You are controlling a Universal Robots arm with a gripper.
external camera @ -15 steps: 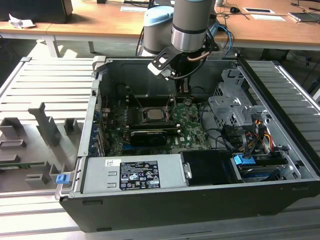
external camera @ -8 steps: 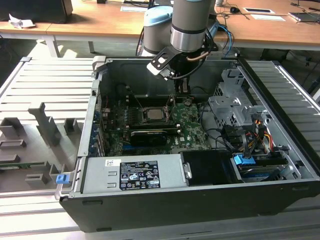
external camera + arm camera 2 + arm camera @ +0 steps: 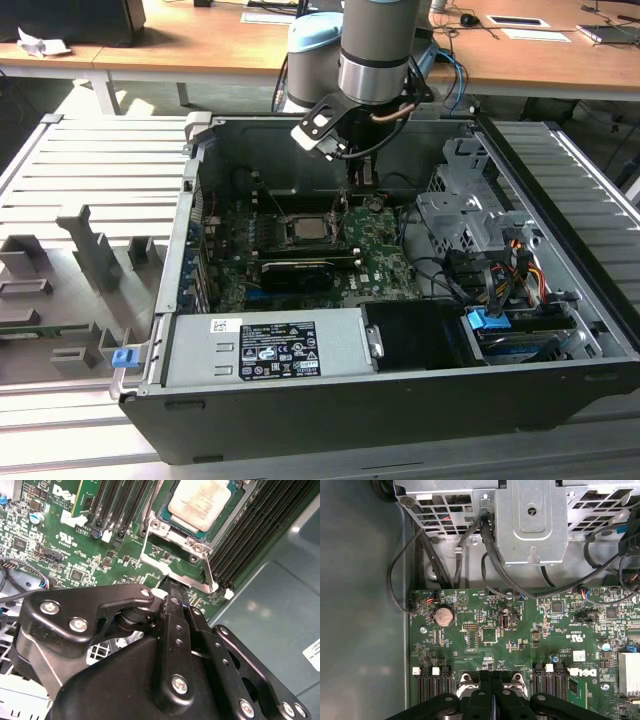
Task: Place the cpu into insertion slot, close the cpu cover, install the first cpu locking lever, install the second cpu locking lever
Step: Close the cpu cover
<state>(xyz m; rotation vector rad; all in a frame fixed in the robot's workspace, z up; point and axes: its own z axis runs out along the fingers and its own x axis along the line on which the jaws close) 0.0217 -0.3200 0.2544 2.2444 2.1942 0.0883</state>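
**Claw at the cover's edge**

My claw (image 3: 175, 592) is reaching down inside the open case (image 3: 300, 420), and its fingers are pressing together with no gap showing in both wrist views. The tips are touching the free edge of the cover (image 3: 160, 566), a thin silvery frame whose cut-out is showing green board through it. The cover is not lying down on the chip. I cannot tell how steeply it is standing. In the first wrist view the claw (image 3: 491, 677) is sitting at the middle of that edge, with silvery metal showing on either side.

Just past the cover, the cpu (image 3: 200, 502) is lying flat in the slot (image 3: 159, 526), metal top up and uncovered, with pale smears on it. In the exterior view the claw (image 3: 362, 185) is hanging just beside the cpu (image 3: 305, 228), toward that view's right.

Memory slots (image 3: 250, 535) are running alongside the slot. The board (image 3: 520, 640) is carrying a coin cell (image 3: 443, 616) beyond my tips, and cables (image 3: 490, 545) are looping from it up to a metal cage (image 3: 530, 520). The case is resting on a grey ribbed bench (image 3: 90, 170).
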